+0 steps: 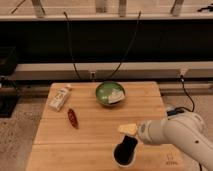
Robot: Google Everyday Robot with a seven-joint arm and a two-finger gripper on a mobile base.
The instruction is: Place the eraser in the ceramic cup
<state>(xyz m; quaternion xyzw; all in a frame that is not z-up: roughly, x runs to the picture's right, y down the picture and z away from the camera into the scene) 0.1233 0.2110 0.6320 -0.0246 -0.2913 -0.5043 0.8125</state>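
Observation:
The ceramic cup (118,160) is a small pale cup near the front edge of the wooden table (90,135). The black eraser (126,148) stands in it, its lower part inside the cup and its top above the rim. My gripper (128,130) is right above the eraser's top end, coming from the right on a white arm (172,132). Whether it still touches the eraser cannot be told.
A green bowl (104,92) with a white piece in it sits at the back middle. A white packet (59,98) lies at the back left and a small dark red oblong thing (73,118) in front of it. Cables hang behind the table.

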